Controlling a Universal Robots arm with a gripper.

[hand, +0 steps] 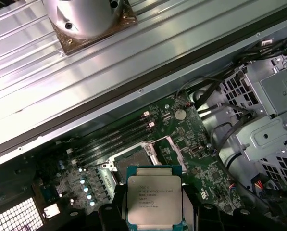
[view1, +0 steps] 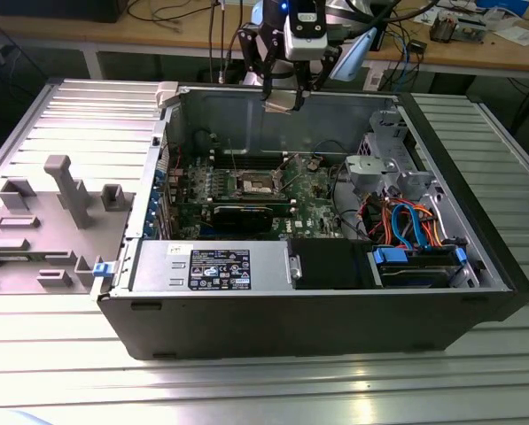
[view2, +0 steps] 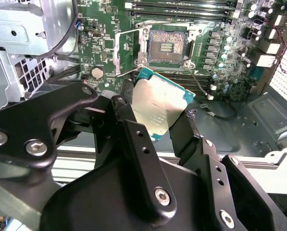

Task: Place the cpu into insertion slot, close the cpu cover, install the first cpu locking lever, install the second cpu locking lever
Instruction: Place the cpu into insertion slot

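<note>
claw (view2: 155,111) pinching cpu (view2: 158,102) edges, seemingly clear above slot (view2: 165,46)

Bright room light, glare on the ribbed metal table (view1: 273,390), shadowed case interior (view1: 335,115).

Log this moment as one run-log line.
gripper: shut on cpu | position: held above open computer case | insertion slot: empty | cpu: not yet seated

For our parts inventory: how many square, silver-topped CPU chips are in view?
1. The square silver-topped CPU chip is clamped in the black tool above the green motherboard; the open square socket holds none.
</note>
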